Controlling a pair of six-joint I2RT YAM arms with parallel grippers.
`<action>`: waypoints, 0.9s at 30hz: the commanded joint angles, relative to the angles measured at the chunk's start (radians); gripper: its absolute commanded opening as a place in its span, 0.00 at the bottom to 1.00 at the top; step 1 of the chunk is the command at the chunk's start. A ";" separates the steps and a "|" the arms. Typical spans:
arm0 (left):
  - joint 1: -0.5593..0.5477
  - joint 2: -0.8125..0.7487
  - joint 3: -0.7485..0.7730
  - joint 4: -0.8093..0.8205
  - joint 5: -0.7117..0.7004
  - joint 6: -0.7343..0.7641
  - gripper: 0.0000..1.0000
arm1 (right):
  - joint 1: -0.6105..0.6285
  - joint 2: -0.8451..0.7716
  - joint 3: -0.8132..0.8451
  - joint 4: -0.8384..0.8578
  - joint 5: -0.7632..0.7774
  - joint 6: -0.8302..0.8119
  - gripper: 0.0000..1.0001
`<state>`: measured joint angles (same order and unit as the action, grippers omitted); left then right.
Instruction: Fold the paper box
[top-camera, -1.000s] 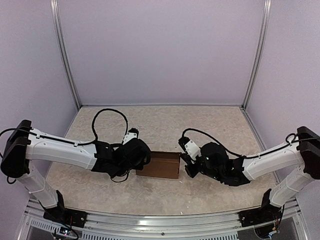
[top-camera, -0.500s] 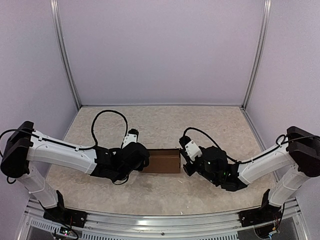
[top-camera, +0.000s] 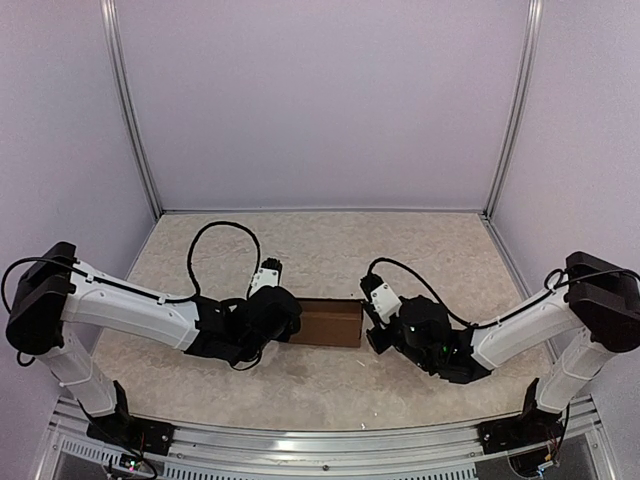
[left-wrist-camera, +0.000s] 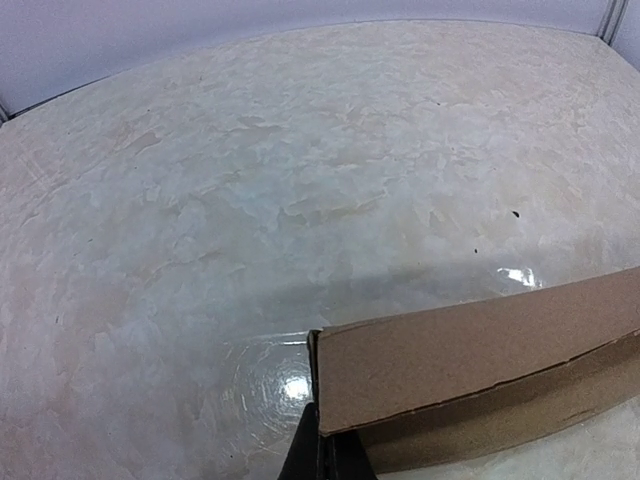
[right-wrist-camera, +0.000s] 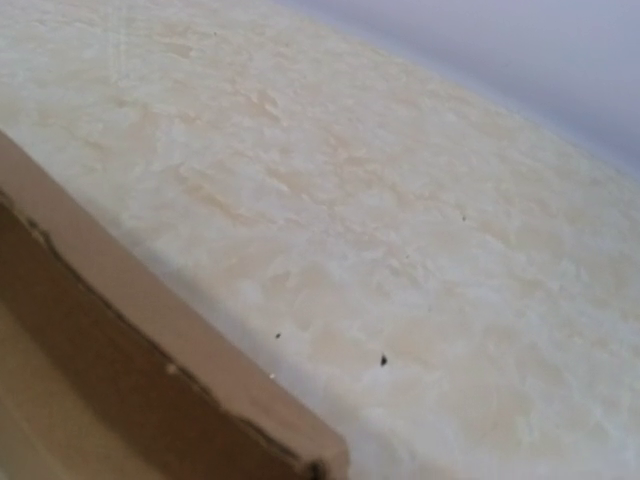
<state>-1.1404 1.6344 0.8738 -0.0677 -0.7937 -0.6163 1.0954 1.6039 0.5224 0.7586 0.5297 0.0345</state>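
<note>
Between the left gripper (left-wrist-camera: 323, 456) and right gripper (top-camera: 371, 336) sits the paper box (top-camera: 327, 323).

Paper box (right-wrist-camera: 110, 370) corner is held in the left gripper above the mottled table (right-wrist-camera: 420, 230)

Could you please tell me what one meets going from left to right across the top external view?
left arm → left gripper → paper box → right gripper → right arm
</note>
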 joint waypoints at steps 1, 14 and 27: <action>-0.010 0.041 -0.005 -0.007 0.082 0.028 0.00 | 0.008 -0.054 0.033 -0.146 -0.044 0.107 0.00; -0.013 0.091 0.021 0.016 0.138 0.069 0.00 | -0.013 -0.121 0.213 -0.508 -0.093 0.267 0.00; -0.014 0.064 0.002 0.021 0.140 0.062 0.00 | -0.068 -0.106 0.329 -0.695 -0.206 0.384 0.00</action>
<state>-1.1397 1.6768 0.8928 -0.0257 -0.7967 -0.5705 1.0405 1.5005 0.7979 0.1150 0.4553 0.3450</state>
